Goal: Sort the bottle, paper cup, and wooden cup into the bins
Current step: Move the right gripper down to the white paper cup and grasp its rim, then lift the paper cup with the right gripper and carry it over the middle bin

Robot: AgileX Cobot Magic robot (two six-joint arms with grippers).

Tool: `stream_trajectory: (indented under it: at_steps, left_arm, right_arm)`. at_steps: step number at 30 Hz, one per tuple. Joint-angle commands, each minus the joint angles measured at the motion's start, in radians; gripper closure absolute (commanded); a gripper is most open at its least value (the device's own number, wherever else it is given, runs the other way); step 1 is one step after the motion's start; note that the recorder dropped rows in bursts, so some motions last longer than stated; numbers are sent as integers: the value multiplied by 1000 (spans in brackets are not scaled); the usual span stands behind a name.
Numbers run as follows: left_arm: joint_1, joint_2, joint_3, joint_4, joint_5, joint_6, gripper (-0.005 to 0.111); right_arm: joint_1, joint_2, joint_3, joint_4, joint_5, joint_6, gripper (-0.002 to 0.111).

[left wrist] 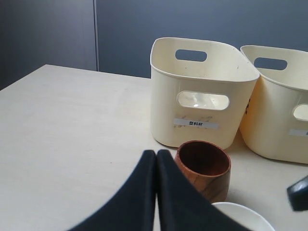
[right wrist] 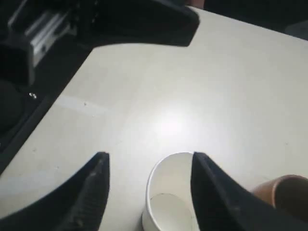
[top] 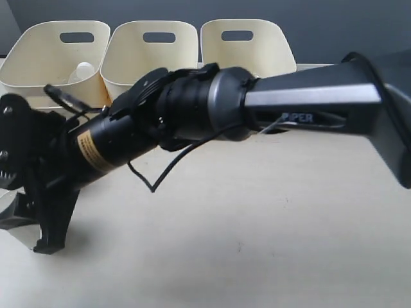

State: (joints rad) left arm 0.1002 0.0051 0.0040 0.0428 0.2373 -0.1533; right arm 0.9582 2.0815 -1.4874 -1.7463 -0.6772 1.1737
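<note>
Exterior view: three cream bins (top: 151, 54) stand in a row along the upper edge of the pale table (top: 270, 244), the leftmost bin (top: 54, 58) at upper left holding a white-capped object, seemingly the bottle (top: 84, 70), though too little shows to be sure; the right arm (top: 212, 109) crosses the frame from right to lower left, where its black end nearly hides the white rim at the far left edge. Left wrist view: the left gripper (left wrist: 157, 159), at lower centre, has its two black fingers pressed together with nothing between them; the wooden cup (left wrist: 203, 169) stands upright on the table just beside the fingertips, in front of a labelled bin (left wrist: 202, 91); the rim of the paper cup (left wrist: 243, 216) shows at the bottom edge, just beside the wooden cup. Right wrist view: the right gripper (right wrist: 149, 159) has its fingers (right wrist: 94, 192) spread apart; the paper cup (right wrist: 168, 202) stands upright, close against one finger, no contact being discernible; the wooden cup (right wrist: 286, 192) appears at lower right.
</note>
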Motion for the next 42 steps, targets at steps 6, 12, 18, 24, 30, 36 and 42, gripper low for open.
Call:
stream_trajectory:
  at_steps: [6, 12, 18, 24, 30, 36, 42]
  left_arm:
    - [-3, -5, -4, 0, -6, -1, 107]
    - [-3, -5, -4, 0, -6, -1, 107]
    - [-3, -5, -4, 0, -6, -1, 107]
    - [-3, -5, -4, 0, -6, -1, 107]
    - [-3, -5, -4, 0, -6, -1, 107]
    - [-3, -5, -4, 0, -6, -1, 107]
    - [-3, -5, -4, 0, -6, -1, 107]
  right_arm:
    - [33, 51, 7, 2, 101, -64, 58]
    - [33, 76, 7, 2, 112, -64, 58]
    - [33, 77, 7, 2, 114, -64, 58]
    - [33, 77, 7, 2, 122, -69, 58]
    - [33, 77, 7, 2, 124, -69, 58]
    - [33, 103, 4, 2, 137, -74, 58]
    - [33, 111, -14, 2, 146, -76, 58]
